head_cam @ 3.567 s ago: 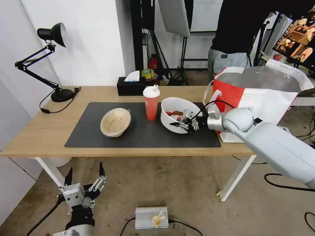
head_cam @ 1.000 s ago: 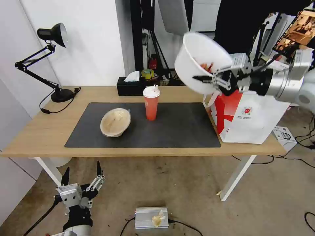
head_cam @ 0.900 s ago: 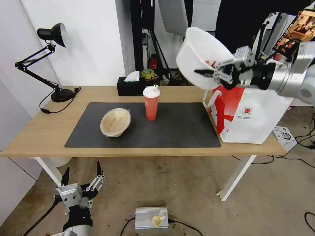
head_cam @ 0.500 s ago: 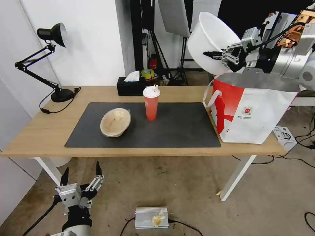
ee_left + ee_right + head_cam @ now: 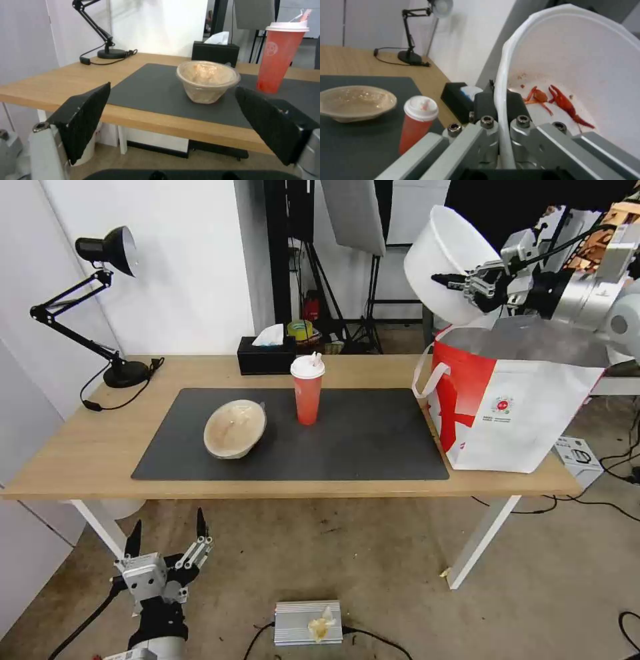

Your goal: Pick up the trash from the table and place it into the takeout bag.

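Observation:
My right gripper point(image 5: 448, 281) is shut on the rim of the white bowl point(image 5: 444, 261), held tilted in the air above the left edge of the takeout bag point(image 5: 527, 400). The right wrist view shows its fingers point(image 5: 493, 105) clamping the rim, with red scraps point(image 5: 560, 101) inside the white bowl point(image 5: 586, 75). A red cup with a white lid point(image 5: 307, 389) and a beige paper bowl point(image 5: 235, 429) stand on the dark mat of the table point(image 5: 93, 447). My left gripper point(image 5: 167, 533) hangs open below the table's front left edge, facing the beige bowl point(image 5: 206, 81) and the red cup point(image 5: 280, 57).
A black tissue box point(image 5: 266, 355) sits at the table's back edge and a black desk lamp point(image 5: 100, 307) at its left end. A silver box point(image 5: 309, 622) lies on the floor. Stands and a light panel rise behind the table.
My right gripper has lifted the white bowl off the mat and carried it up and right, from beside the bag to above its left edge. The left arm has stayed put.

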Controlling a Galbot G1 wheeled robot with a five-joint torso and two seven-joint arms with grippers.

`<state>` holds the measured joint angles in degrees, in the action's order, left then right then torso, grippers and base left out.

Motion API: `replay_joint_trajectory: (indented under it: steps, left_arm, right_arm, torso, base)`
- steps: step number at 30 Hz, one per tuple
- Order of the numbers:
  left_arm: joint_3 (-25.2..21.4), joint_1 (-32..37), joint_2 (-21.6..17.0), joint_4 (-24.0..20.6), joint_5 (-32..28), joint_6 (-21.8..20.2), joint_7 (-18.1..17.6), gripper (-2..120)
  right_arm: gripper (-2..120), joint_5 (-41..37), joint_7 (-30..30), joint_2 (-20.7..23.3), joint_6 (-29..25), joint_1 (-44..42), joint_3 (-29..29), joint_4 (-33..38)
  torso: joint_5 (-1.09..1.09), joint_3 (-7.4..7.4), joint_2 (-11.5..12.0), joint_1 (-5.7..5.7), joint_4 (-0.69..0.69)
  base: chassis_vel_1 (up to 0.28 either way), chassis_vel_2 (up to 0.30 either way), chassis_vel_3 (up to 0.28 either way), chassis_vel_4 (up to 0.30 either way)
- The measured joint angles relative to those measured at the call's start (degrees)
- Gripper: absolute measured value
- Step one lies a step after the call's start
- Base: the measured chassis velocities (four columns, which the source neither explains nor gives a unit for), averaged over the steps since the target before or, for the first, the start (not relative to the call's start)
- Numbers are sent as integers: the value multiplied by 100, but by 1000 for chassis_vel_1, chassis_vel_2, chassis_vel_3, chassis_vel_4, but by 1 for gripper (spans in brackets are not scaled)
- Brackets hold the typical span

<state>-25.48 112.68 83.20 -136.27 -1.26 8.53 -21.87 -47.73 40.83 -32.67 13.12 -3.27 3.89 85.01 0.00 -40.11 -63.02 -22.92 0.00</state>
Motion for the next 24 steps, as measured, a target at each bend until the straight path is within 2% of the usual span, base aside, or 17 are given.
replay_joint_trajectory:
  steps: [10, 24]
  left_arm:
    - [-57, -5, -76, 7, -90, 0, -11, 100]
    - [-21, 33, -57, 16, -66, 3, -13, 100]
  right_arm:
    - [0, -137, -123, -110, -10, -538, -259, -325]
    - [0, -201, -247, -65, 6, -1476, -1035, -87]
  torso:
    - [0, 0, 0, 0, 0]
    - [0, 1, 0, 0, -1]
  base:
    - [0, 0, 0, 0]
    - [0, 0, 0, 0]
